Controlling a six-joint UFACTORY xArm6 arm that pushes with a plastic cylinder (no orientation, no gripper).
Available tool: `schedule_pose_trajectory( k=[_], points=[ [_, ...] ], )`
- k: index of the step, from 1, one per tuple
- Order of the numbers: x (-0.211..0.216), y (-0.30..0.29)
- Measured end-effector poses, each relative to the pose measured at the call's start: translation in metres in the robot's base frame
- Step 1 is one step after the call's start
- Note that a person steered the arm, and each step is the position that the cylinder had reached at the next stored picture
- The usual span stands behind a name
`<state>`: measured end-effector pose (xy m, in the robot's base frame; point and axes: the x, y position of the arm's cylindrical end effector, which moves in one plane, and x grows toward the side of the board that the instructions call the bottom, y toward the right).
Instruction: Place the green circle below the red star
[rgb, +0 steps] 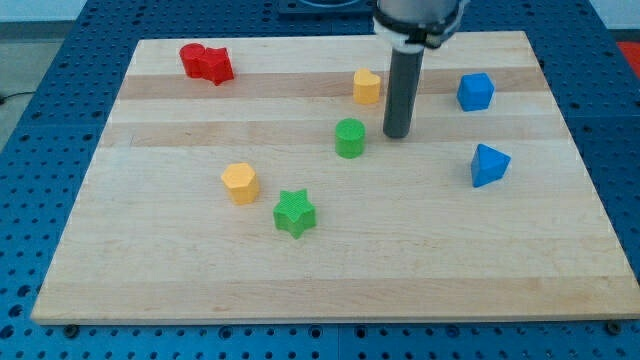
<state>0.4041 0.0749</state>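
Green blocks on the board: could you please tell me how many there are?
2: the green circle just left of my tip, and the green star lower, near the middle. None looks hidden.

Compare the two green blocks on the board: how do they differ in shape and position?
The green circle is a round cylinder; the green star has pointed arms. The green circle sits nearer the view's top, just to the view's left of my tip; the green star lies lower and farther to the view's left, beside a yellow block. Both are green, ribbed on top and rest on the wooden board.
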Motion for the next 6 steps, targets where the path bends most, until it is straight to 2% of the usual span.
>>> schedule_pose_trajectory(
  k=[1,2,3,5,6],
  points=[
    [-0.006,-0.052],
    [-0.002,-0.136],
    [0.017,-0.090],
    [0.015,-0.185],
    [0.018,-0.202]
  ],
)
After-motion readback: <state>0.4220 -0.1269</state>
